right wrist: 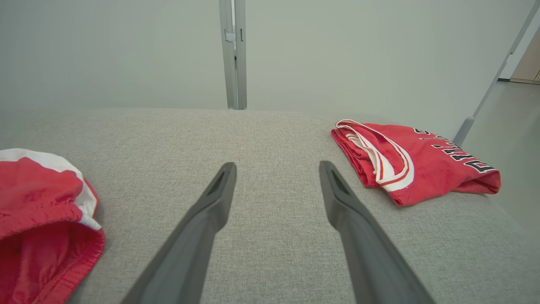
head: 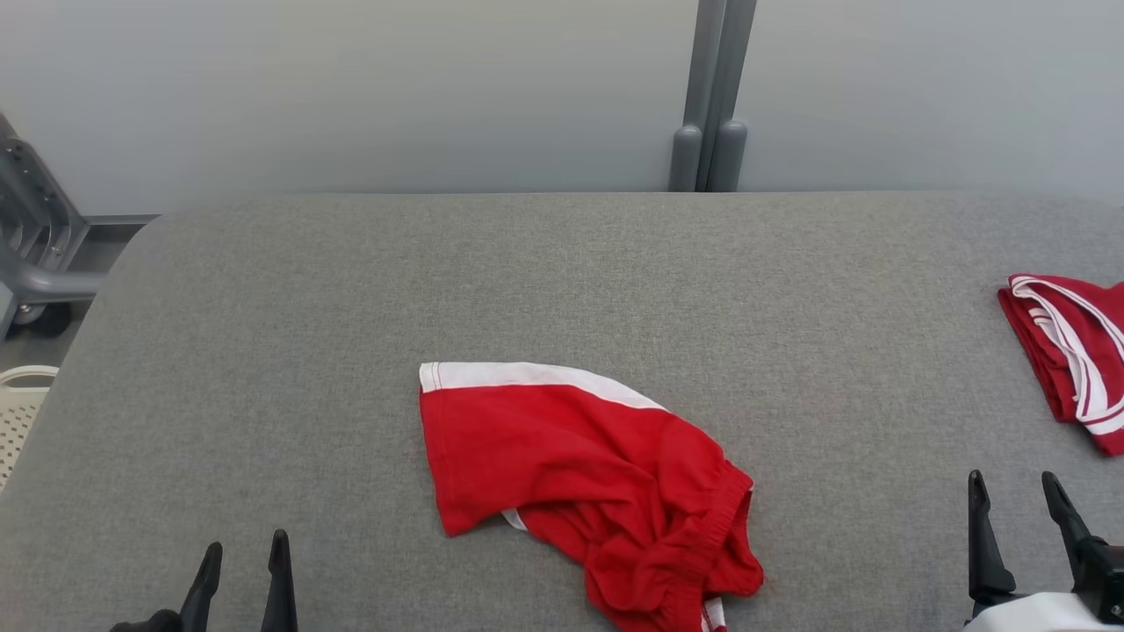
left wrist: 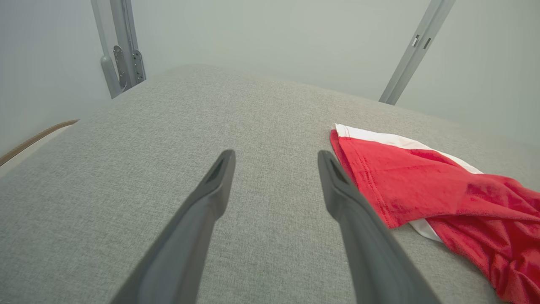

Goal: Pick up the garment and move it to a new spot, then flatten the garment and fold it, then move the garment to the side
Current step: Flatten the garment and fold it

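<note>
The garment (head: 588, 483) is a pair of red shorts with a white band, lying crumpled on the grey padded table (head: 307, 307), near its front middle. It also appears at the right of the left wrist view (left wrist: 443, 194) and at the left edge of the right wrist view (right wrist: 38, 211). My left gripper (head: 246, 549) stands open at the lower left, well to the left of the shorts, with nothing between its fingers (left wrist: 219, 177). My right gripper (head: 1014, 491) stands open at the lower right, apart from the shorts, also with nothing in it.
A folded red garment with white trim and lettering (head: 1071, 351) lies at the table's right edge (right wrist: 413, 164). A grey post (head: 711, 96) rises behind the table. A metal cart frame (head: 35, 246) and a white basket (head: 18, 404) sit off the left end.
</note>
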Robot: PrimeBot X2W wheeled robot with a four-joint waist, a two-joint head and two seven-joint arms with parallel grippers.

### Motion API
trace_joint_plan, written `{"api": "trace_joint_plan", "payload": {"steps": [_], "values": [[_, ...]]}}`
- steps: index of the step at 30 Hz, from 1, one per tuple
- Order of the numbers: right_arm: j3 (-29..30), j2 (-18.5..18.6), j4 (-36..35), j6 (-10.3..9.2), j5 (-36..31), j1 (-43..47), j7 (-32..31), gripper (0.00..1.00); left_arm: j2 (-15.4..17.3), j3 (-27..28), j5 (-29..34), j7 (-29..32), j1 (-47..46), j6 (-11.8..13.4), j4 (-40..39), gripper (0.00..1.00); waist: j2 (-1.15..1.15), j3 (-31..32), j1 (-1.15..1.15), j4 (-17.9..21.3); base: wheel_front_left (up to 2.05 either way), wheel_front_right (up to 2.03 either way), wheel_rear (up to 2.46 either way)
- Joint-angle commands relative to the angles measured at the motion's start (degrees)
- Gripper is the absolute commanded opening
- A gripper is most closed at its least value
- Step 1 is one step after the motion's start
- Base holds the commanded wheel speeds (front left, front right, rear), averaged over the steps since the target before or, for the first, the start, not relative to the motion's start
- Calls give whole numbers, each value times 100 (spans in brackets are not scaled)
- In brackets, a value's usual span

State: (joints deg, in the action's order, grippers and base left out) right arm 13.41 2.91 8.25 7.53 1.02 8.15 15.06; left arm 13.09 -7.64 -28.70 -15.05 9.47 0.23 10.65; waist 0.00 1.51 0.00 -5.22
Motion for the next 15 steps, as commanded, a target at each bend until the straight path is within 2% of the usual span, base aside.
{"api": "trace_joint_plan", "payload": {"steps": [1, 7, 15], "values": [[3, 5, -23, -8, 50, 128, 16, 100, -93, 174, 158, -14, 109, -185, 82, 100, 0, 20, 0, 55, 0, 0, 0], [31, 6, -35, -8, 120, 257, 16, 100, -372, 613, 608, -14, 178, -555, 212, 100, 0, 41, 0, 128, 0, 0, 0], [-98, 4, -5, -8, 207, 288, 16, 100, -624, 878, 935, -14, 149, -713, 282, 100, 0, 64, 0, 157, 0, 0, 0]]}}
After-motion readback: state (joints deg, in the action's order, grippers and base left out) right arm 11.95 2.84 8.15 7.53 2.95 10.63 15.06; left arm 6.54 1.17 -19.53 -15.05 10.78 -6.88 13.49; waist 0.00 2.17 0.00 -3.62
